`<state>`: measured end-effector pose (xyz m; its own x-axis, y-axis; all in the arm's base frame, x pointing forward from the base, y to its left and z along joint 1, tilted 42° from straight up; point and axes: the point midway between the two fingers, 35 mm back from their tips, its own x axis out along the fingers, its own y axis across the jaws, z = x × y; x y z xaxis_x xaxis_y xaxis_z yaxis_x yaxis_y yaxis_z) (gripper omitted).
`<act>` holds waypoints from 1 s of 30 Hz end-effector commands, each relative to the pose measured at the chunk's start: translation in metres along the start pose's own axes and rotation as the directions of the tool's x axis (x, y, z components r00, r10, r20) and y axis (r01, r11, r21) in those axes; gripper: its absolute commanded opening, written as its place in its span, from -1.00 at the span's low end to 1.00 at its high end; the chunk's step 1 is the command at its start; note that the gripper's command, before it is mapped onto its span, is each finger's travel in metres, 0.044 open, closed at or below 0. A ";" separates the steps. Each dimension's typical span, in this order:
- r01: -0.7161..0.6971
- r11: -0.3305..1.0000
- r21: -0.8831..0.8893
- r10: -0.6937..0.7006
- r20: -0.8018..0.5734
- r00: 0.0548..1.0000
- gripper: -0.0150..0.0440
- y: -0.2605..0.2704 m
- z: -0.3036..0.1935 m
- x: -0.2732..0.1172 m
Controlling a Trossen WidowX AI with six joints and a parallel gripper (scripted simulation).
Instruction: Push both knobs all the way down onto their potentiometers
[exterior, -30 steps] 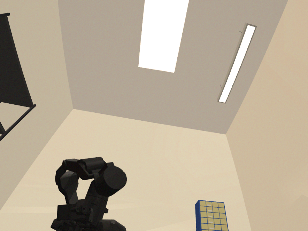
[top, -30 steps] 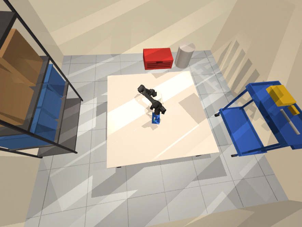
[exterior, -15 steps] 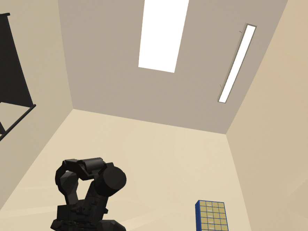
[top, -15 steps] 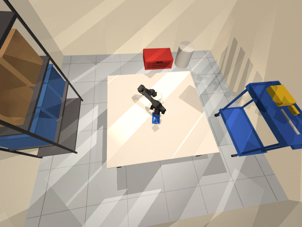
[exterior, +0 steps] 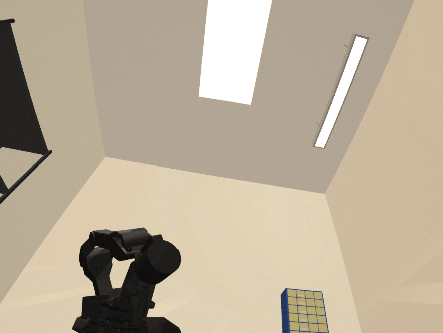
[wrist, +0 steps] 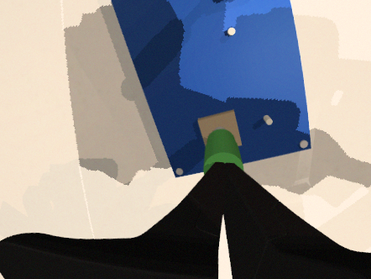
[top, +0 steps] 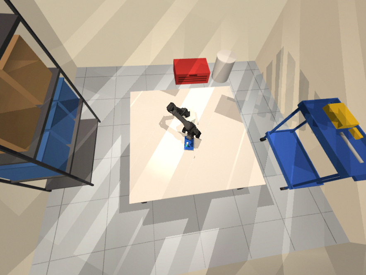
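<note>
The blue circuit board [top: 191, 147] [wrist: 252, 63] stands on the table. In the wrist view a green knob [wrist: 222, 144] stands over a square tan potentiometer [wrist: 210, 121] near the board's lower edge. Only green shows at the knob's far end; whether it sits against the potentiometer I cannot tell. My gripper [top: 190, 138] [wrist: 222, 171] is shut with nothing between its fingers. Its tips overlap the knob's near end and hide part of it; contact is not clear. A tiny green and white part [top: 186, 144] shows on the board in the top view, too small to make out.
Two pale pins stand up from the board. The arm [top: 180, 118] [exterior: 139, 265] reaches over the table [top: 153, 183]. A red chest [top: 191, 69] and a pale cylinder [top: 223, 66] stand beyond the table, and a blue cart [top: 288, 159] to its right.
</note>
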<state>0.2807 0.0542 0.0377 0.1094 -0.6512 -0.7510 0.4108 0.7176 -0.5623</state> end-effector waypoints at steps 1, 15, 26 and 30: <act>0.009 1.000 0.015 -0.009 -0.006 1.000 -0.49 -0.001 0.003 0.010; 0.009 1.000 0.015 -0.009 -0.006 1.000 -0.49 -0.001 0.003 0.014; 0.009 1.000 0.015 -0.009 -0.006 1.000 -0.49 -0.001 0.003 0.016; 0.009 1.000 0.015 -0.009 -0.006 1.000 -0.49 -0.001 0.003 0.017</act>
<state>0.2807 0.0514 0.0342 0.1128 -0.6509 -0.7508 0.4063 0.7197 -0.5630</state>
